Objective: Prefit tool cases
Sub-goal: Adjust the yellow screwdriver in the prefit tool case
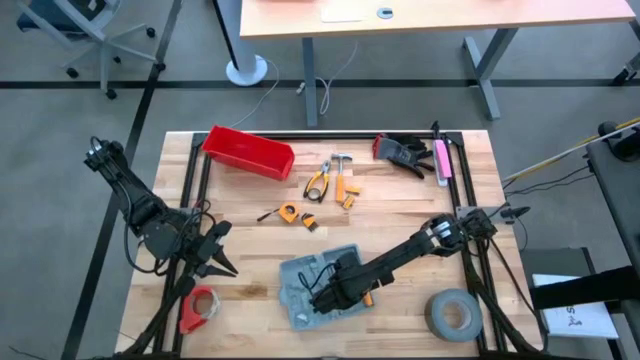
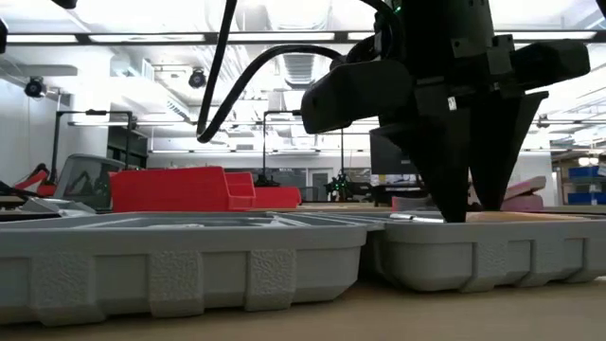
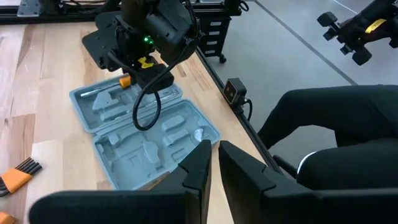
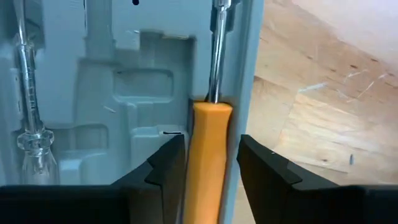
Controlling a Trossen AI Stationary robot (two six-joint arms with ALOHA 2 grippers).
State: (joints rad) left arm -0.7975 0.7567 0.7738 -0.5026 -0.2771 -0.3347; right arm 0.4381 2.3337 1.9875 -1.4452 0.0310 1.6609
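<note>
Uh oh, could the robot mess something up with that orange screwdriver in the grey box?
Maybe. The right end effector straddles the orange screwdriver, which lies along the tool case wall, perhaps not fully in its recess. It might lift out again with the fingers, or roll out. The clear-handled screwdriver nearby could get bumped.

Red bin (image 1: 248, 152) sits far-left on the table (image 1: 400, 215). Pliers (image 1: 318, 183) & small hammer (image 1: 341, 160) mid-table, orange bits beside. Black gloves (image 1: 402, 152) next to a pink tool (image 1: 441, 160), far-right. Grey tape roll (image 1: 452, 313) near-right corner; red tape roll (image 1: 200, 308) near-left.
</note>
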